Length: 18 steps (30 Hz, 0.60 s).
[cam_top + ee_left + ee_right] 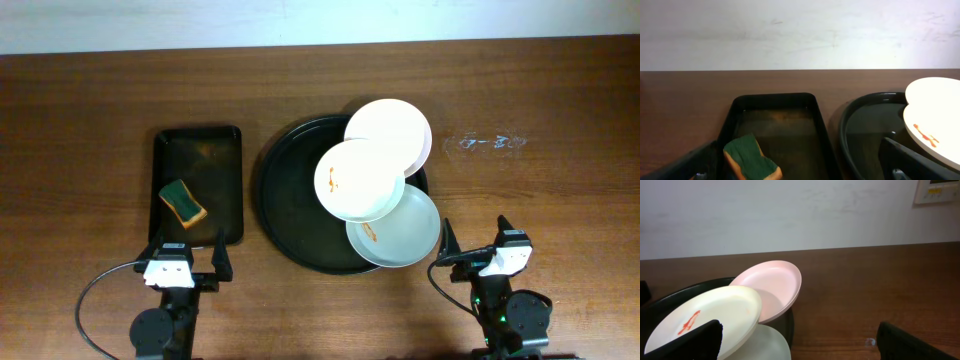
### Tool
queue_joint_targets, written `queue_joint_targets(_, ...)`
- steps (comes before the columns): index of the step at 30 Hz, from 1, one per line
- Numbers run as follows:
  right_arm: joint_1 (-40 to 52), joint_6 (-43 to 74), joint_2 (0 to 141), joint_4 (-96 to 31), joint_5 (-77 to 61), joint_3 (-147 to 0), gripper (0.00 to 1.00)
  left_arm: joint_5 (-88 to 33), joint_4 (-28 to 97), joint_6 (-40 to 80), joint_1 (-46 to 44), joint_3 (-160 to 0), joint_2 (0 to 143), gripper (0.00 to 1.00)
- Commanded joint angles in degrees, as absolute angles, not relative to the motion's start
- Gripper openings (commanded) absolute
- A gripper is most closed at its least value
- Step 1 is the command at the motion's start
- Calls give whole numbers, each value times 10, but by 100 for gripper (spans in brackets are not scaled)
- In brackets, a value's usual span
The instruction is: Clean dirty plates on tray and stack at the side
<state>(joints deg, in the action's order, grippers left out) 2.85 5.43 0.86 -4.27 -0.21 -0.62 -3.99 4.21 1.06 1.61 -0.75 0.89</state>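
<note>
Three plates (361, 179) overlap on round tray (290, 215); sponge (183, 203) in rectangular tray (198, 143). Both arms' fingers (187, 262) apart, empty.

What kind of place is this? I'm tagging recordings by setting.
Probably a lab or test bench, not a real kitchen: a bare wooden table against a plain white wall, with plates staged on a round black tray and a sponge.

Wood-grain table (560, 90), matt brown. Round tray (285, 215) glossy black, plastic-looking. Rectangular tray (222, 150) black, glossy, scuffed. Plates (360, 180) smooth, semi-gloss, orange smears. Sponge (184, 203) rough green scourer top, soft yellow foam.
</note>
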Motion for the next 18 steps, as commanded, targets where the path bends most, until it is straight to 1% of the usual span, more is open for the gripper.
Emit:
queue_joint_targets(1,26,54,5,-46,3,-3,99,-32,44,2,13,-5,3,99)
queue_joint_targets(9,26,54,5,-45,3,-3,99,-32,44,2,13,-5,3,99)
queue_joint_targets(12,26,55,5,-34,-22,-12,99,-32,44,1,13,-5,3,99)
queue_joint_targets(15,26,55,17,-81,-24,-106,99,-32,44,1,13,-5,3,99)
queue_joint_targets(18,26,54,101,-154,-26,-262,99,-32,44,1,13,-5,3,99)
